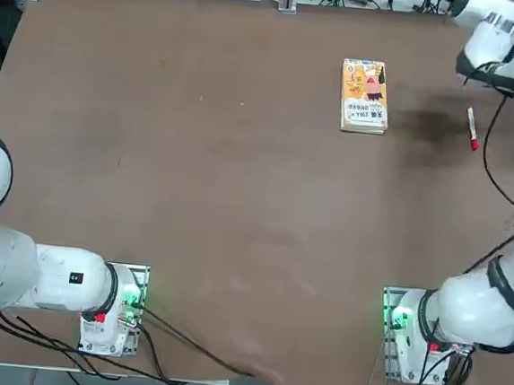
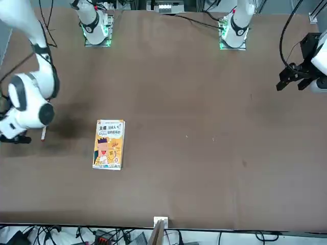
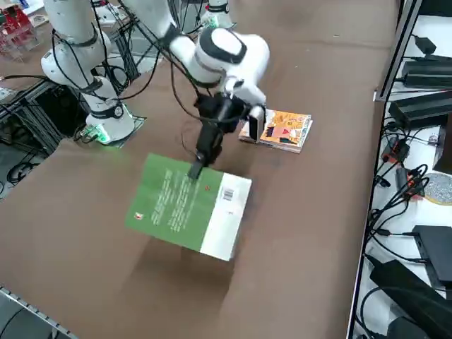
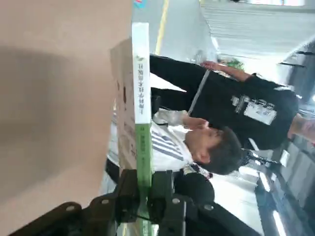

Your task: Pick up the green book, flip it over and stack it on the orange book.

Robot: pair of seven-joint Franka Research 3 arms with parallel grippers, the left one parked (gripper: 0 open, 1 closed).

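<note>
Your right gripper [image 4: 144,199] is clamped tight on the green book [image 3: 189,205], lifted off the table [image 3: 304,233]. The orange book [image 1: 365,95] lies at 1 o'clock on the table.

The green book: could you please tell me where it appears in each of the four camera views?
Top view: not in it.
Front view: not in it.
Right side view: green book at centre, lifted above the table, hanging from the right gripper.
Right wrist view: edge-on, clamped between the fingers.
Shared landmark: the orange book, also in top and front views.
</note>
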